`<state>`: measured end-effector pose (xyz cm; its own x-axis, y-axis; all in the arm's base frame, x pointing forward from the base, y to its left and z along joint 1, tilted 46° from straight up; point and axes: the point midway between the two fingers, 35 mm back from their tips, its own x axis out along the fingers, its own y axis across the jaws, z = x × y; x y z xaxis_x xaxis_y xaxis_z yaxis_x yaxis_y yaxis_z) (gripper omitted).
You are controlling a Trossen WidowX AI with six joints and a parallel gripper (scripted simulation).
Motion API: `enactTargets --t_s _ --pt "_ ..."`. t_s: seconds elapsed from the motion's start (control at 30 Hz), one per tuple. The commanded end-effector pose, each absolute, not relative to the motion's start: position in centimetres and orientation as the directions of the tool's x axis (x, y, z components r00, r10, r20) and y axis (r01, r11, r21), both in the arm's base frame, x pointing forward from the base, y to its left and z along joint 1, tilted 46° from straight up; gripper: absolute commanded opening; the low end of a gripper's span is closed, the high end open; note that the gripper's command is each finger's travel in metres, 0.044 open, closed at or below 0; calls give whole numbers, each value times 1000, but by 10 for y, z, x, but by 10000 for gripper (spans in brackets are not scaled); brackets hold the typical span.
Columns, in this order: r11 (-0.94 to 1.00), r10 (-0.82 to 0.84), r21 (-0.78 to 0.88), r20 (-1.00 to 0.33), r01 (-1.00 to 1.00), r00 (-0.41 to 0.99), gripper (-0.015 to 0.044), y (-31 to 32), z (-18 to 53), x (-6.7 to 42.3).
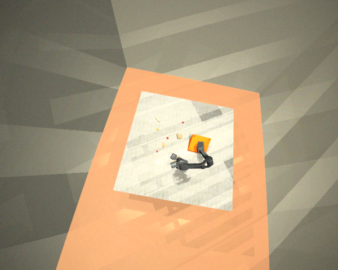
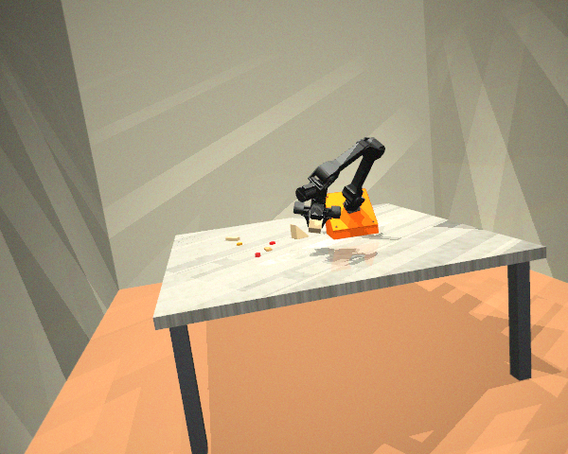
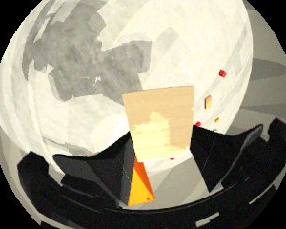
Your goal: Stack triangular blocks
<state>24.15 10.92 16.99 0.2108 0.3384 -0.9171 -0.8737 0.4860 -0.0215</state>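
My gripper (image 1: 176,160) (image 2: 315,227) (image 3: 158,128) is shut on a tan triangular block (image 2: 315,224) (image 3: 159,119) and holds it above the table. In the wrist view one broad tan face of the held block shows between the two black fingers; its other faces are hidden. In the top view the hand mostly covers it. The other triangular block (image 1: 179,136) (image 2: 297,232) stands on the table (image 1: 151,180) (image 2: 210,283), apart from the held block, with its slope falling to the right in the exterior view.
The orange base (image 1: 194,142) (image 2: 352,224) is beside the standing block. Red cubes (image 1: 167,138) (image 1: 182,122) (image 2: 257,254) (image 3: 222,73), a small tan piece (image 1: 163,144) (image 2: 268,249) (image 3: 208,102), a yellow piece (image 1: 157,129) (image 2: 239,243) and a pale bar (image 1: 158,119) (image 2: 232,238) lie on the table.
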Motion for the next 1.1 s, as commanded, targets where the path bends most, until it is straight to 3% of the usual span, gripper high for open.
enactTargets --t_s 0.0,0.43,0.83,1.07 --pt "555 377 64 -908 -829 183 0 108 167 242" --pt "719 542 369 -828 -589 142 0 104 170 245" --pt "719 683 625 -716 -303 146 0 98 180 250" --pt "710 699 651 -700 -268 149 0 97 181 251"
